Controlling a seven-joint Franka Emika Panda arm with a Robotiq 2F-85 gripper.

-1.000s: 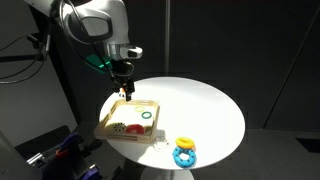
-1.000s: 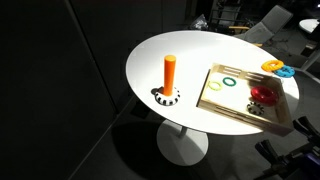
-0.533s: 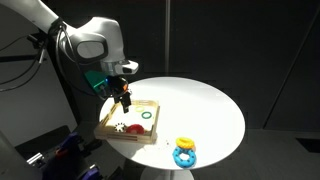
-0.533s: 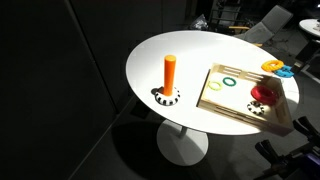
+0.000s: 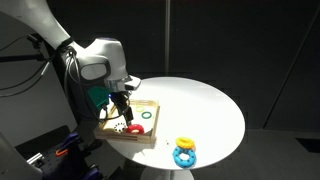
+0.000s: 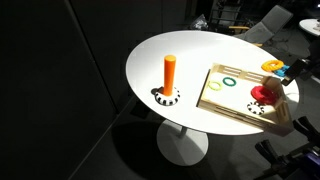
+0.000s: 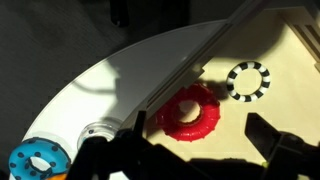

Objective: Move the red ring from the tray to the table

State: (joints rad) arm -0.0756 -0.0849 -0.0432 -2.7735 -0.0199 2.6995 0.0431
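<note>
The red ring (image 5: 134, 129) lies flat in the light-wood tray (image 5: 150, 125), near its front side. It also shows in the other exterior view (image 6: 262, 95) and in the wrist view (image 7: 187, 110). My gripper (image 5: 122, 108) hangs low over the tray, just above the red ring. In the wrist view the gripper (image 7: 195, 150) is open and empty, with one dark finger on each side and the ring just ahead of the gap. The tray (image 6: 232, 102) sits on the round white table (image 5: 210, 105).
A thin green ring (image 5: 147, 115) and a black-and-white ring (image 7: 247, 81) also lie in the tray. A blue ring and a yellow ring lie on the table beside the tray. An orange cylinder (image 6: 169, 72) stands on the table.
My gripper has moved almost straight down toward the red ring. The rings have not moved.
</note>
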